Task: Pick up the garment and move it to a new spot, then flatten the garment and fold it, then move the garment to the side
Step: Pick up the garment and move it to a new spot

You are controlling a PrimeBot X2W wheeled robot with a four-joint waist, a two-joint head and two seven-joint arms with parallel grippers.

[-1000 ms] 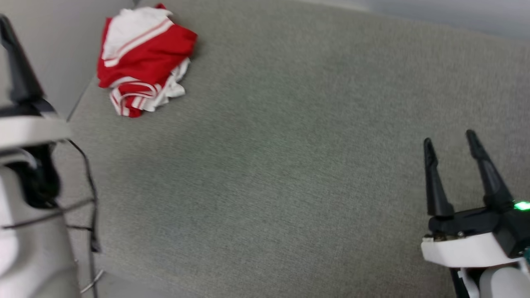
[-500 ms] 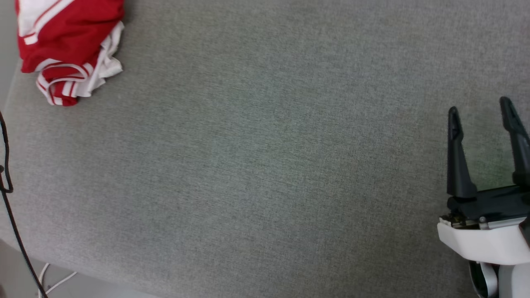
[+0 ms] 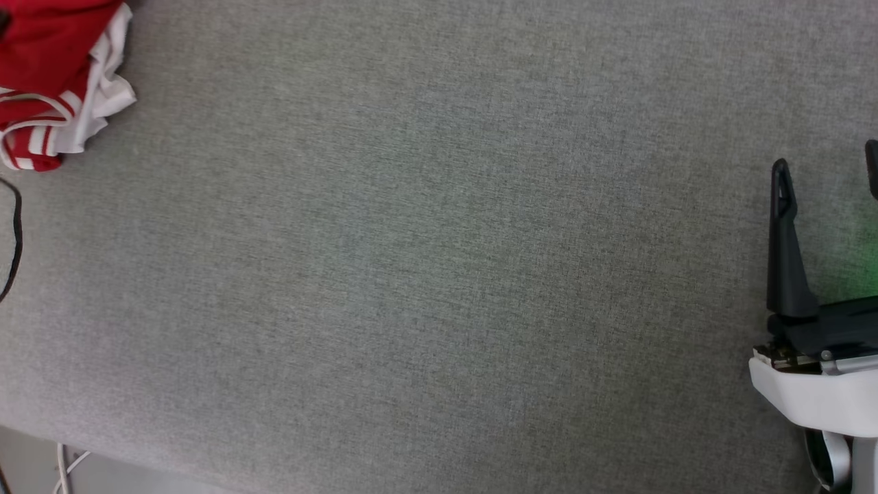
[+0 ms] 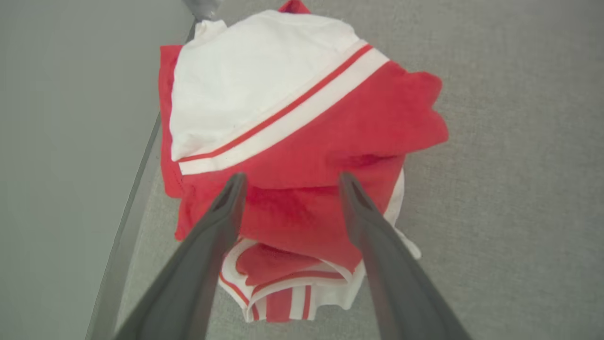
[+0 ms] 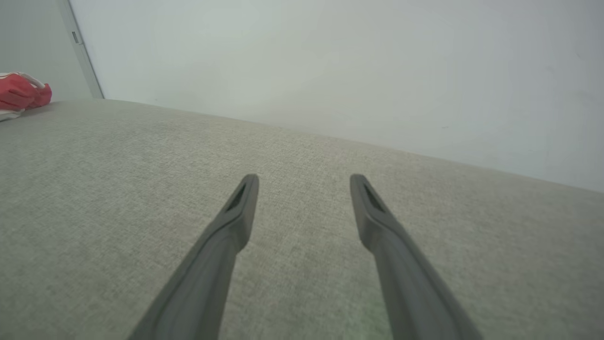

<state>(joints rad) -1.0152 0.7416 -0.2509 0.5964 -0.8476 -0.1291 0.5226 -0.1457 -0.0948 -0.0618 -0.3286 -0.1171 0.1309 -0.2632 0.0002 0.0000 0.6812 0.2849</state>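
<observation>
At upper-left head-view corner: garment [image 3: 41,62], camera shifted; left claw [image 4: 291,177] gaping over it, right claw [image 3: 826,156] gaping, empty.

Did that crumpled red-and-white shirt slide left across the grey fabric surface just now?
No. The red-and-white jersey shirt stays at the grey fabric surface's left edge; the camera turned instead.

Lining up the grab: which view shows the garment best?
Left wrist view: the garment lies large and centred beyond the open left gripper. Head view crops it at top left; right wrist view has a distant sliver.
</observation>
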